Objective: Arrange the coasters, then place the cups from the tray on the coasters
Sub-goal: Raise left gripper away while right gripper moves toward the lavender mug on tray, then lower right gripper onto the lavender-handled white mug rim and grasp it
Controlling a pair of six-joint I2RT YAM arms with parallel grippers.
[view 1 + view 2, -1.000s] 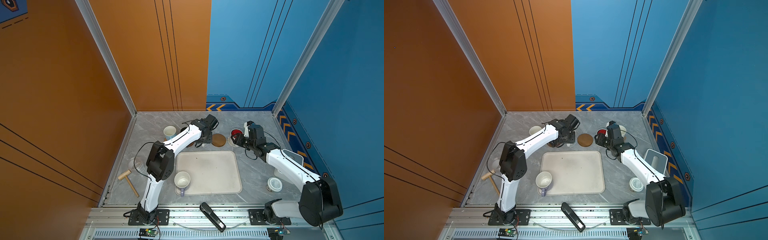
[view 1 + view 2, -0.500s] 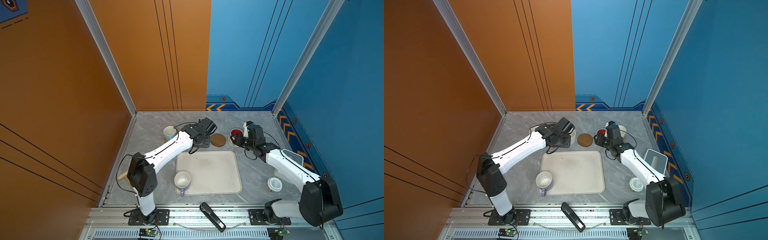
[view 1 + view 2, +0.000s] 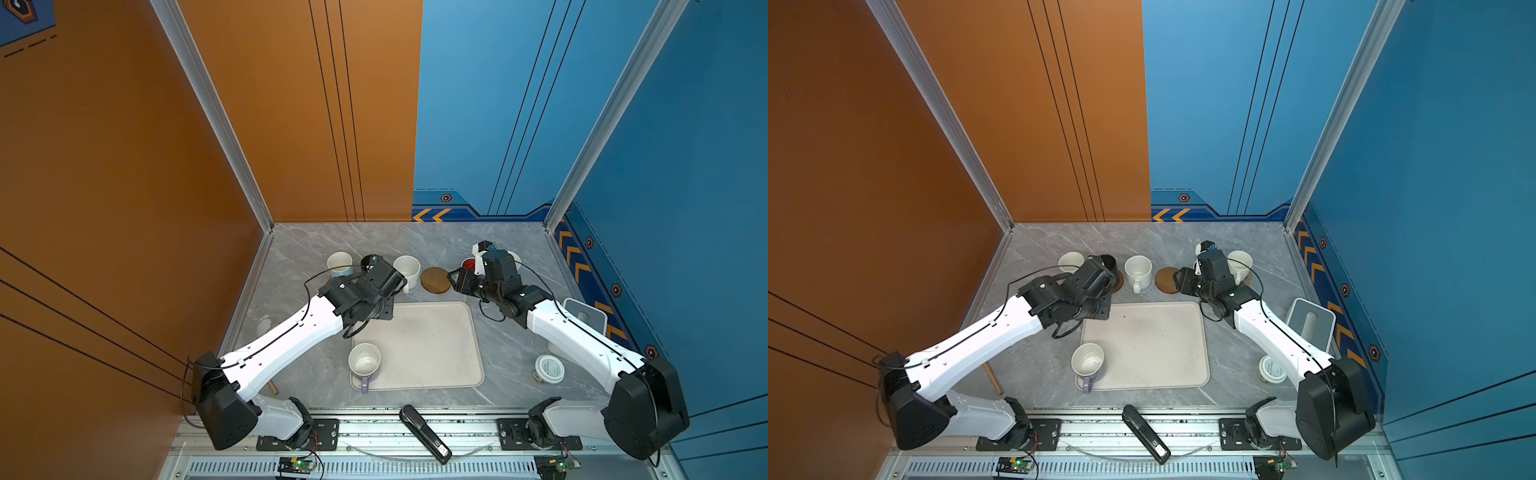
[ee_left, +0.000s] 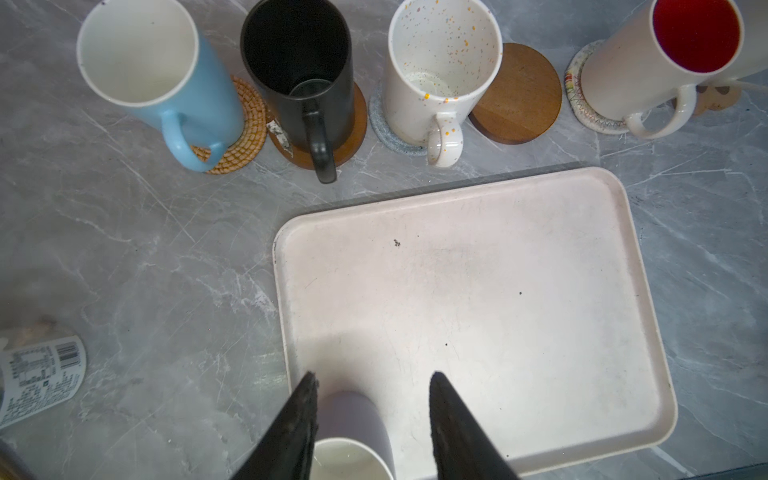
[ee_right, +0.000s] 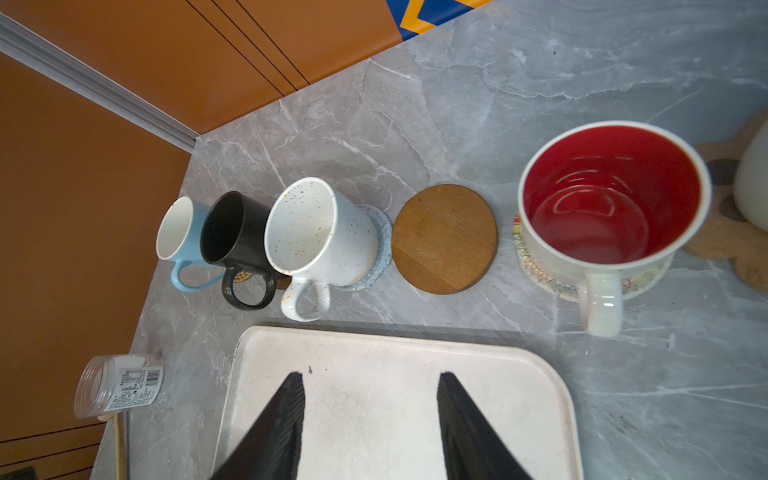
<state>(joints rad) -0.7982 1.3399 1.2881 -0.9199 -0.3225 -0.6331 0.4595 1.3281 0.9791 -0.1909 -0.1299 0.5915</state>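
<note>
A lavender cup stands in the front-left corner of the cream tray. Behind the tray runs a row. A light blue cup is on a rattan coaster. A black cup is on a wooden disc. A speckled cup is on a grey-blue mat. After them come a bare wooden coaster, a red-inside cup on a whitish mat, and a plain white cup on a paw coaster. My left gripper hangs open and empty above the tray's left side, higher than the lavender cup. My right gripper is open and empty over the tray's back edge.
A clear jar lies on the table at the left, next to a wooden stick. A white lidded jar and a white box stand sit at the right. A black stapler-like object lies on the front rail.
My left arm has drawn back from the cup row to over the tray, with its elbow swung low to the left. The right arm has barely moved.
</note>
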